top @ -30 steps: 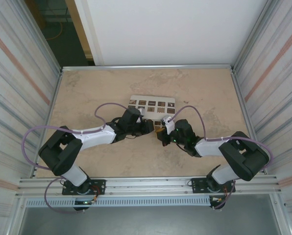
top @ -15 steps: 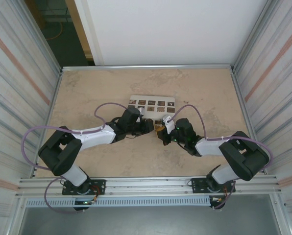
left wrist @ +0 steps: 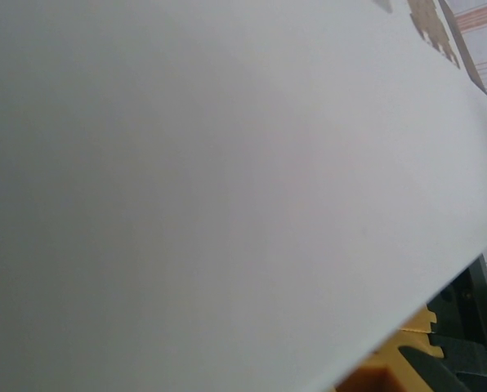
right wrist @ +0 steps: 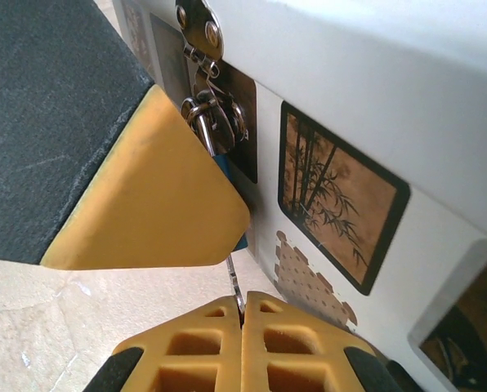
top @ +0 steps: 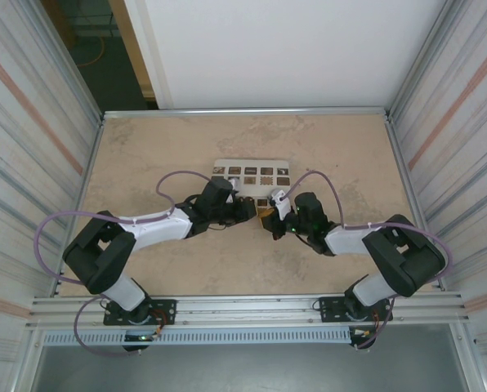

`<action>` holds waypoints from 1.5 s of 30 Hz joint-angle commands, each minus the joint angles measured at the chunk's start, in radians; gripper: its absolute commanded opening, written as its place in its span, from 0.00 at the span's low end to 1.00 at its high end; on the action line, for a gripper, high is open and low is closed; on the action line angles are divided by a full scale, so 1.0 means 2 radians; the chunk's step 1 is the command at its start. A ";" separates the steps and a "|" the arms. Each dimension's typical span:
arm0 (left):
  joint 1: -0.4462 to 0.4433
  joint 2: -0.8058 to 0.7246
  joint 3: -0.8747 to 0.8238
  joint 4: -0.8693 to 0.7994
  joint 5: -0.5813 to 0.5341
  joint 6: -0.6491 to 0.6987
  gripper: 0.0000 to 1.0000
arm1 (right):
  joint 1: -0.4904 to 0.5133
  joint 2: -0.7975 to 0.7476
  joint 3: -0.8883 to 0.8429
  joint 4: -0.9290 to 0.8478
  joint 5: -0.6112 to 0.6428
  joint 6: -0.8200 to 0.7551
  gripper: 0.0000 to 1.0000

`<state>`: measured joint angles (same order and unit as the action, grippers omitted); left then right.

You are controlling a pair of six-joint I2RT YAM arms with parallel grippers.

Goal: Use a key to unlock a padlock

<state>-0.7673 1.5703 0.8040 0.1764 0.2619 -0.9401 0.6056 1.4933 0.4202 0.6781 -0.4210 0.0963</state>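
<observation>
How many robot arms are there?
2. The left arm reaches in from the left, the right arm from the right; both meet at the white box.

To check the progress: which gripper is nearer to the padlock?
Left: the left gripper has a finger over the padlock; the right gripper sits just below, pinching the key.

The padlock (right wrist: pixel 225 174) is a small blue body hanging against the side of the white box (right wrist: pixel 407 90), with its silver shackle (right wrist: pixel 201 114) looped through the metal hasp (right wrist: pixel 196 24) above. A broad yellow finger pad (right wrist: pixel 158 196) covers most of it (only thin blue edges show). The key (right wrist: pixel 234 282), a thin metal sliver, stands nearly upright just under the lock. Its lower end is pinched in the closed right gripper (right wrist: pixel 242 309), and its tip is hidden.
</observation>
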 commanded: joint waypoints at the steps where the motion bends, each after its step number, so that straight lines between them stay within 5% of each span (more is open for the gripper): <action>1: -0.014 -0.009 0.001 0.013 0.047 0.002 0.14 | 0.002 0.001 0.051 0.067 -0.028 0.007 0.00; 11: -0.020 0.010 -0.004 0.020 0.046 0.000 0.14 | 0.002 0.001 0.091 0.050 -0.028 0.001 0.00; 20: -0.022 0.006 -0.009 0.020 0.050 -0.004 0.14 | 0.003 -0.013 0.082 0.037 0.035 -0.049 0.00; 30: -0.022 0.013 -0.009 0.030 0.050 -0.002 0.14 | -0.018 -0.004 0.101 0.046 -0.114 0.053 0.00; 45: -0.023 0.030 -0.010 0.027 0.063 -0.001 0.14 | -0.007 -0.010 0.110 0.054 -0.066 0.018 0.00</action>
<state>-0.7605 1.5887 0.8028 0.2390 0.2470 -0.9478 0.5568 1.5162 0.5278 0.5400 -0.5125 0.1596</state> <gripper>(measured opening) 0.249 0.060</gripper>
